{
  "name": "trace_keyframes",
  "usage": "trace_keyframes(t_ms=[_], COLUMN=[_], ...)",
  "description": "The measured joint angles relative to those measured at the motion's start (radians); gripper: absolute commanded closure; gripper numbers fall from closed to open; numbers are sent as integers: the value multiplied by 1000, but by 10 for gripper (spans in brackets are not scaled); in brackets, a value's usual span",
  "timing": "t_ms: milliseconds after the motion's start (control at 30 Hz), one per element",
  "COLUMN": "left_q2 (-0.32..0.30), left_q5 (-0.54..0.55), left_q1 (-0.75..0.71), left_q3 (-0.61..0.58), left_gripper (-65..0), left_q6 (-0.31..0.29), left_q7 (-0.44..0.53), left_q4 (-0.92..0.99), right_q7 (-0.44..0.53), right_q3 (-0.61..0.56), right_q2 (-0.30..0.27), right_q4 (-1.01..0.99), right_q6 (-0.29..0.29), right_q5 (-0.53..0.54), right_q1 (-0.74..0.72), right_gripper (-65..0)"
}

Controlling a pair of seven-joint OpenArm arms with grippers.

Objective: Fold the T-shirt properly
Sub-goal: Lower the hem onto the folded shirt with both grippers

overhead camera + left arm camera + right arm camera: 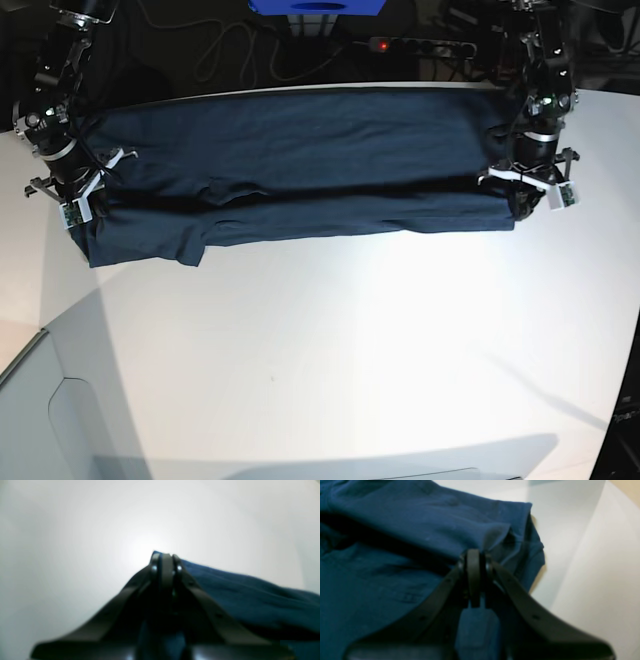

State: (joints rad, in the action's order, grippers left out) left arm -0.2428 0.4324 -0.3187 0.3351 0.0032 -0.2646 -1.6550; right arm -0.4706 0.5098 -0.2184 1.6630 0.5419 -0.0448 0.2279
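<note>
1. The T-shirt [300, 165] lies across the far side of the white table [350, 350], its long axis running left to right.
2. The left gripper [528, 190] pinches its right end and the right gripper [82, 195] its left end, jaws pressed together on cloth.
3. Each arm is nearest its own end; the fold likely travels across the long axis.

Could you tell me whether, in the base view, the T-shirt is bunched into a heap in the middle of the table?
No, the T-shirt lies stretched in a long band across the table's far side, between the two arms.
</note>
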Motion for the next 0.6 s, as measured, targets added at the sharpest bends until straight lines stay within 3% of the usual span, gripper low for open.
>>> trace_keyframes(t_ms=[600], left_q2=[-1], left_q5=[2], left_q1=[-14], left_q3=[0], left_gripper=[0], left_q6=[0], left_q7=[-1], left_q4=[12], right_q7=[-2], right_q3=[-2], right_q2=[0], right_q4=[0], right_q6=[0], right_q5=[-4], right_q1=[3], right_gripper=[-3])
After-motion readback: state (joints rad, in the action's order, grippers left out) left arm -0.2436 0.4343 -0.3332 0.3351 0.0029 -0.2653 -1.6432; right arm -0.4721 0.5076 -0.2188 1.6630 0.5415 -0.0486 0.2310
